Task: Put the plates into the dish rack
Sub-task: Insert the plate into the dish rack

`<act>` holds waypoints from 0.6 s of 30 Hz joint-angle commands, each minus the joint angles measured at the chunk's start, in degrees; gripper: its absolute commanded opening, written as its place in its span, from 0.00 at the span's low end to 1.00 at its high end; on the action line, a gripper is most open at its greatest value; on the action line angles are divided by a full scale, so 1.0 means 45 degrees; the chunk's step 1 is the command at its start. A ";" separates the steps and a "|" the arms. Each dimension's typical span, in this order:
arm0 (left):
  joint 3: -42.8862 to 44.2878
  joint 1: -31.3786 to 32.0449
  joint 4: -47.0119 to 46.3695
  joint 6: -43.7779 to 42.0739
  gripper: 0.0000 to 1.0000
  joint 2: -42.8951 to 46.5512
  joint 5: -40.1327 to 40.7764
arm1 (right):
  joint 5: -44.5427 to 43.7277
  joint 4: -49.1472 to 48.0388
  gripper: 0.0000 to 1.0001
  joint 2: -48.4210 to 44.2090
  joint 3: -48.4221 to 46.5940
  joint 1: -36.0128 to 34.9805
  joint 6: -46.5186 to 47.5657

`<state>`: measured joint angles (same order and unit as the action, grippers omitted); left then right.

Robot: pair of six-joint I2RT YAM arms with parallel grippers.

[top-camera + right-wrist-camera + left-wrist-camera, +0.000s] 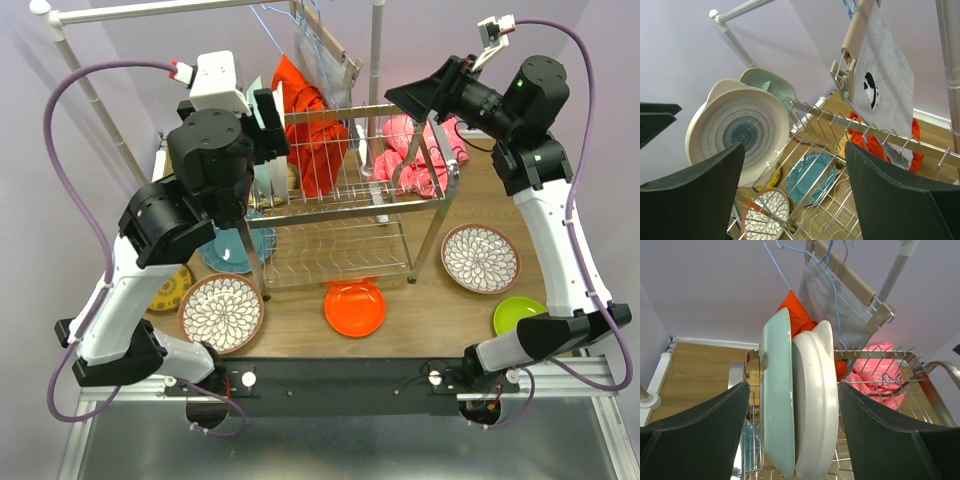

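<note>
Cloths and clothes rail at the table's (425, 315) far edge
Red cloth (310, 135) mid far edge, pink cloth (420, 160) toward the far right corner. Overhead, a white rail (150, 10) with a grey cloth (885, 95) clipped to a hanger (845, 272).

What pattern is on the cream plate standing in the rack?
The cream plate has concentric grey-blue rings; clearest in the right wrist view.

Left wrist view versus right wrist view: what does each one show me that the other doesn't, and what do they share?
Only left wrist: the pink cloth, and the mint plate and white plate edge-on. Only right wrist: the white plate's spiral-patterned face, plus the teal plate and floral plate seen through the dish rack wires. Both: those two racked plates, the dish rack, the orange cloth.
</note>
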<state>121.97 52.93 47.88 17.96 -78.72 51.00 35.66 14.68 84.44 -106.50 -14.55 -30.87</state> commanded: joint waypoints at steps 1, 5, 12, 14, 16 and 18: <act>-0.0074 -0.0062 -0.0893 -0.0376 0.81 0.0344 -0.0689 | -0.0190 0.0039 0.90 -0.0406 0.0209 -0.0068 0.0278; 0.0043 -0.0082 -0.1108 -0.0416 0.81 0.0422 -0.0865 | -0.0170 0.0039 0.90 -0.0503 0.0248 -0.0068 0.0376; 0.0064 -0.0082 -0.2220 -0.0923 0.81 0.1201 -0.0885 | 0.0609 0.0059 0.95 -0.0796 0.0482 -0.0068 0.1760; -0.0151 -0.0082 -0.2864 -0.1157 0.81 0.1476 -0.0827 | 0.0669 0.0059 0.99 -0.1127 0.0619 -0.0068 0.2636; -0.0424 -0.0062 -0.3448 -0.1547 0.81 0.1769 -0.0651 | 0.0611 0.0078 1.00 -0.1556 0.0892 -0.0030 0.3167; -0.0542 -0.0101 -0.3705 -0.1898 0.82 0.1790 -0.0398 | 0.0397 0.0117 1.00 -0.1811 0.1164 0.0145 0.3754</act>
<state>120.55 52.88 37.74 13.39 -73.08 47.83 36.97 14.81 80.49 -103.39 -14.57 -22.09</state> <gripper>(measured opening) 0.811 0.997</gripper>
